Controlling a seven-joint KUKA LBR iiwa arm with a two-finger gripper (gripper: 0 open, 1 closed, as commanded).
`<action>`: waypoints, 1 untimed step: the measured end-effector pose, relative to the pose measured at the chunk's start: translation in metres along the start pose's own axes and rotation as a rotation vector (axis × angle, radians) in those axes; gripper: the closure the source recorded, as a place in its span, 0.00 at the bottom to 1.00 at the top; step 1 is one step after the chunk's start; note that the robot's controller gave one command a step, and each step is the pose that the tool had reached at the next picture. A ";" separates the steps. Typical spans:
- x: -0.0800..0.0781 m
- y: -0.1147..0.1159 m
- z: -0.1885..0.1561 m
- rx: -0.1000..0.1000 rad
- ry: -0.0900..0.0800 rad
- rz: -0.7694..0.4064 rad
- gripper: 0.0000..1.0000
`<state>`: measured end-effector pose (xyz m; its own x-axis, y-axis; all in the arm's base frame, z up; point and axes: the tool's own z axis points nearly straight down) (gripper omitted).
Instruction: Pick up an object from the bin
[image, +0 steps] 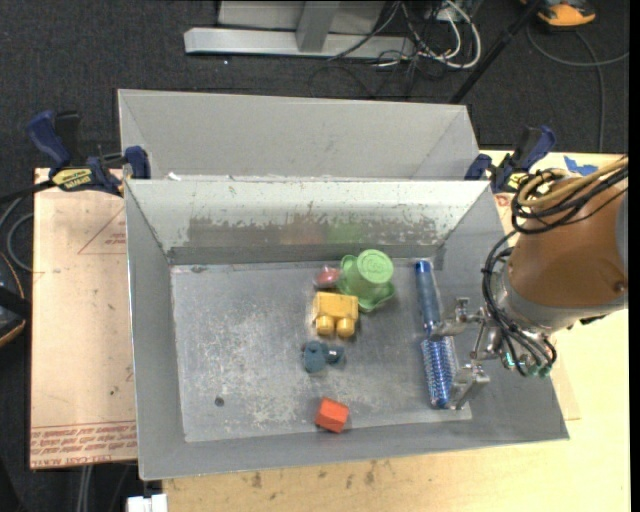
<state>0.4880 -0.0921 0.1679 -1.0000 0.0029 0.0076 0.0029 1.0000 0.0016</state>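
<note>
Bin (230, 330) floor scuffed, mostly bare. Gripper (468, 347) spread by right wall, beside blue brush (437, 365); green cup (368, 277), yellow toy (335, 313) mid-frame.

Light over my bin (290, 140) was bright, even. Dull sheen, smeared reflections lay along foot of its back wall. Shadows on its floor were faint.

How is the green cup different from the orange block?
The green cup is round and bigger; the orange block is boxy and smaller. The green cup lies at the back beside a yellow toy; the orange block sits alone at the front. Both lie in the bin.
</note>
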 end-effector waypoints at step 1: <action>0.005 -0.029 0.087 0.000 -0.015 0.022 0.00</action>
<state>0.4826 -0.1209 0.0805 -0.9997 0.0250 -0.0069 0.0250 0.9997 0.0011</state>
